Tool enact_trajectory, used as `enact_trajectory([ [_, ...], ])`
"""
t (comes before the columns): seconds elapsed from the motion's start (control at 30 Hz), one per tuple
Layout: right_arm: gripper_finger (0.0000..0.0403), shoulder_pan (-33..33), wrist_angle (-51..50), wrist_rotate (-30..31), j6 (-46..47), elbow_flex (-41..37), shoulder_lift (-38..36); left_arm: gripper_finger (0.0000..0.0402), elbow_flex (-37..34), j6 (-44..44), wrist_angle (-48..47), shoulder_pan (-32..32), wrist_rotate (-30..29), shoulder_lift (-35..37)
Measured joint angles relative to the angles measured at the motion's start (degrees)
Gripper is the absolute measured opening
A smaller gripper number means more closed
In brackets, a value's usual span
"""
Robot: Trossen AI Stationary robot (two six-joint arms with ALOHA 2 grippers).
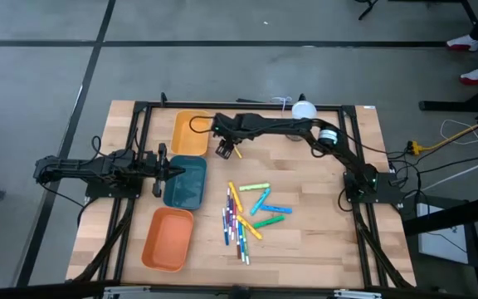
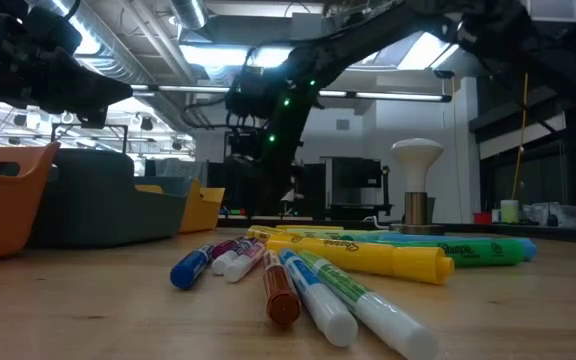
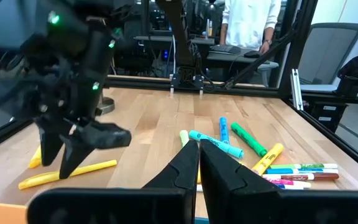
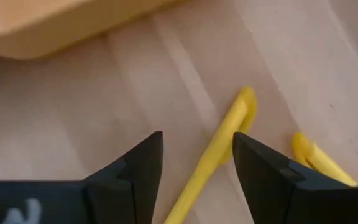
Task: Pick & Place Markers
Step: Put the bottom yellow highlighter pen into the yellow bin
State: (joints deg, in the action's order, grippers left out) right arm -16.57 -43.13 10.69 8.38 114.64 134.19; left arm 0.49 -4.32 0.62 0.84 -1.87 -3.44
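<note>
Most of the markers (image 1: 247,212) lie heaped on the wood right of the trays, and they fill the foreground of the low view (image 2: 348,265). Two yellow markers lie apart by the yellow tray (image 1: 191,133). My right gripper (image 1: 224,151) is open and low over one of them. That yellow marker (image 4: 219,152) lies flat between its fingers, close to one finger; the second yellow marker (image 4: 319,158) lies beside it. My left gripper (image 1: 163,166) is shut and waits over the teal tray's left rim (image 1: 169,187). The left wrist view shows the right gripper (image 3: 58,168) above both yellow markers (image 3: 73,173).
An orange tray (image 1: 168,238) sits near the table's near-left corner, below the teal one. A white mushroom-shaped thing (image 1: 304,109) stands at the far edge. Black frame rails (image 1: 131,208) run along both sides. A person in white (image 3: 247,25) stands beyond the table.
</note>
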Motion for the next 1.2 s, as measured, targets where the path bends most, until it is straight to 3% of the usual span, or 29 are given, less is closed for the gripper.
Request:
enact_trajectory([
  [0.4, 0.0192, -1.79, -2.63, -0.44, 0.03, 2.57, 2.34, 0.0012, 0.00, 0.00, 0.00, 0.00, 0.00, 0.01],
  [0.73, 0.0185, -3.05, -2.87, -6.87, 0.44, 2.33, 3.41, 0.0011, 0.00, 0.00, -0.02, 0.00, 0.00, 0.00],
  [0.97, 0.0144, -3.16, -2.96, -8.73, 0.38, 2.35, 3.72, 0.0009, 0.00, 0.00, -0.02, 0.00, 0.00, 0.00],
  [1.2, 0.0063, -3.08, -4.05, -8.96, -0.09, 2.38, 3.74, 0.0012, 0.00, 0.00, 0.00, 0.00, 0.00, 0.00],
])
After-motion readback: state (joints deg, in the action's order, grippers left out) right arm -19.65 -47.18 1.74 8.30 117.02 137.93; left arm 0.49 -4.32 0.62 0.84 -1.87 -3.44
